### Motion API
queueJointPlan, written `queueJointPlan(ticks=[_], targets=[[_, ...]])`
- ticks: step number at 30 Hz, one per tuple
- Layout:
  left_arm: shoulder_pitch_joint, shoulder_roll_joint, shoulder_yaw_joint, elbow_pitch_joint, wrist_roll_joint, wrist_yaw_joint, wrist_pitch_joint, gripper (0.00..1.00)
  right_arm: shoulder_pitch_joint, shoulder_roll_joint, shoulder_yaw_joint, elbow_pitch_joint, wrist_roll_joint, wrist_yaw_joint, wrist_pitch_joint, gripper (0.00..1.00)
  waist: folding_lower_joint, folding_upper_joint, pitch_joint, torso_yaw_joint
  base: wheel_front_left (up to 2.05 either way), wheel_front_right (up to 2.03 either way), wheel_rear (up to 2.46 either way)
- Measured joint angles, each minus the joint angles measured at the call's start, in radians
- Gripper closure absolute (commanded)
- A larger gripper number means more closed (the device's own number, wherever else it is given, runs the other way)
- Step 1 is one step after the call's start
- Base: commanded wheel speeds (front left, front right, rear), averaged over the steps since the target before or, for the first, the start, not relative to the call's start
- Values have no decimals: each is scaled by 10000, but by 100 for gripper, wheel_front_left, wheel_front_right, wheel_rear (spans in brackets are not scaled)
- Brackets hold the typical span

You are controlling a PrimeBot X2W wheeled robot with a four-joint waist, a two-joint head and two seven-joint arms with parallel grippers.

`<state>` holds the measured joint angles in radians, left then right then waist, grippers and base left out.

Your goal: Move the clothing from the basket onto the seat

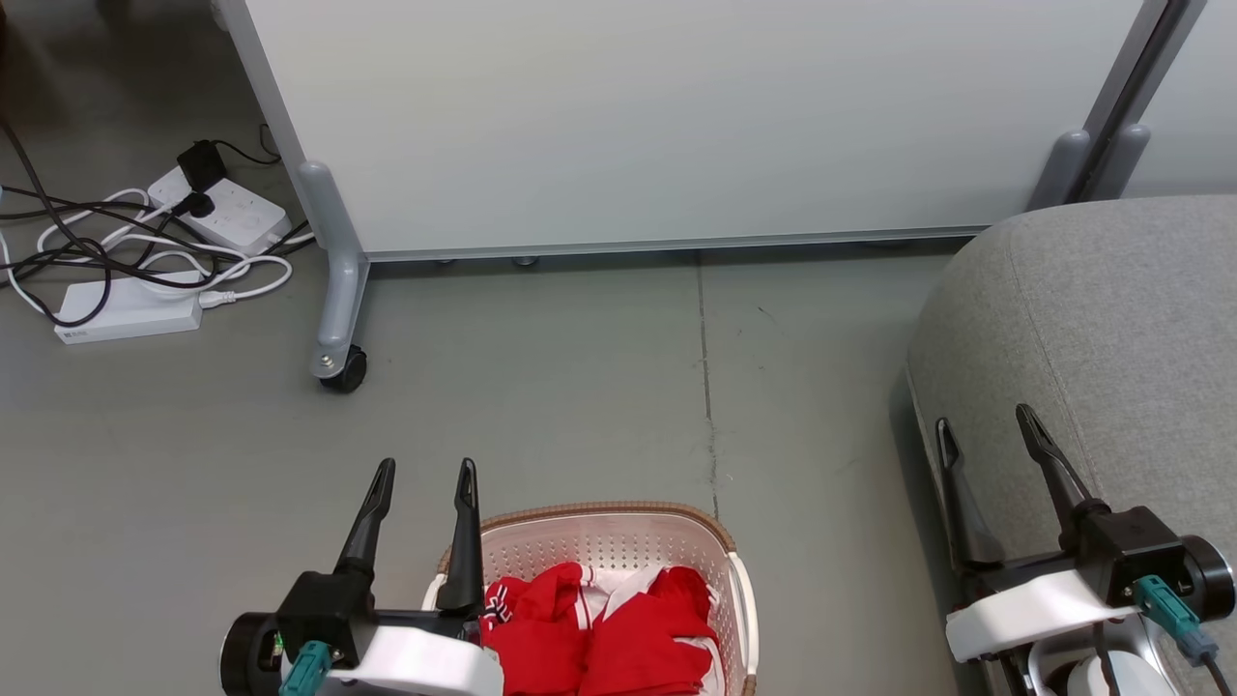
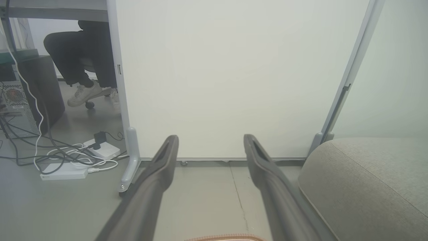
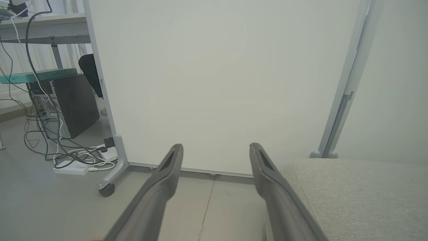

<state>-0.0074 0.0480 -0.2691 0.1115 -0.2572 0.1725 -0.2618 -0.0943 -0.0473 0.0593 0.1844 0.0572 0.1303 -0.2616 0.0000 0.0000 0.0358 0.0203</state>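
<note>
The left gripper has its fingers spread and holds nothing. Its inner finger crosses the left rim of the basket. The clothing lies bunched inside the basket, just right of that claw. The frame's bottom edge cuts off the heap and the basket's near side, so the number of garments cannot be told. The right gripper is also spread and empty, over the left edge of the seat, which runs out of frame beyond it. Ahead of both claws stands a partition panel that hides what lies behind it.
</note>
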Motion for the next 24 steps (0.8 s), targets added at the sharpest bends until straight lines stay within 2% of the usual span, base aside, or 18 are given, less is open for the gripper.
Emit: queueJointPlan(ticks=[8,14,24], targets=[[-49,-2,-391,965,-174,-190,-15,0,-36,2,-169,21,-63,0,0,0,0,0,310,-120,0,0,0],[-877,-4,-936,2644,-159,-556,-23,0,-358,-73,-437,-372,-255,0,0,0,0,0,1357,-269,0,0,0],[-3247,-6,-1599,5682,-140,-1083,-23,0,-950,-199,-610,-836,-309,2,0,0,0,0,3705,-527,0,0,0]])
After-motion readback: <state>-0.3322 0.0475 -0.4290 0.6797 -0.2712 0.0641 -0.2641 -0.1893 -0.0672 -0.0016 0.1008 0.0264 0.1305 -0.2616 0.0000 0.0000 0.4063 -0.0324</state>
